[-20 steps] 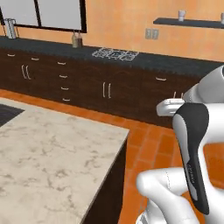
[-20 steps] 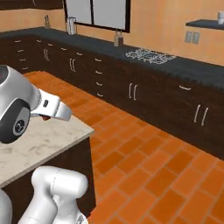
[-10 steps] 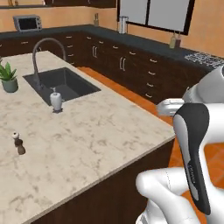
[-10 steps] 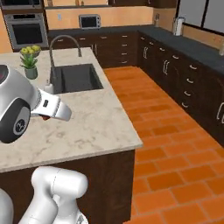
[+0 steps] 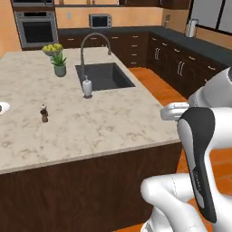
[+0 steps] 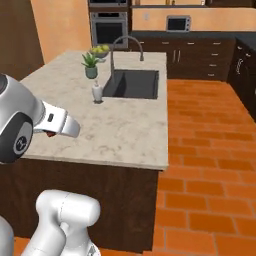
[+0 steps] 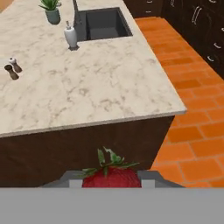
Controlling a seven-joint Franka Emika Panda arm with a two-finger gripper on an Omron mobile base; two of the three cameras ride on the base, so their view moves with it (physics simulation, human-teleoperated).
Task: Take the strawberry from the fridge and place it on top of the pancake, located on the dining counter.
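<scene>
In the hand view the strawberry (image 7: 111,176), red with green leaves, sits between my two dark fingertips, and my gripper (image 7: 111,181) is shut on it. It hangs in front of the near side of the dining counter (image 7: 100,92), a beige marbled island with dark wood below. In the right base view a red bit of the strawberry (image 6: 50,133) peeks out under my white hand. The counter top (image 5: 90,122) spreads ahead in the left base view. The pancake and the fridge are out of view.
On the counter are a black sink (image 5: 104,76) with an arched faucet (image 5: 93,43), a soap dispenser (image 5: 87,86), a potted plant (image 5: 60,65), a fruit bowl (image 5: 52,48) and small shakers (image 7: 12,68). A white round edge (image 5: 2,107) shows at the far left. Orange brick floor (image 6: 210,150) lies on the right.
Both base views have swung round with the base: the dark wall counters and stove gave way to the island with its sink, now slightly farther away and more square-on. The arm's pose looks unchanged.
</scene>
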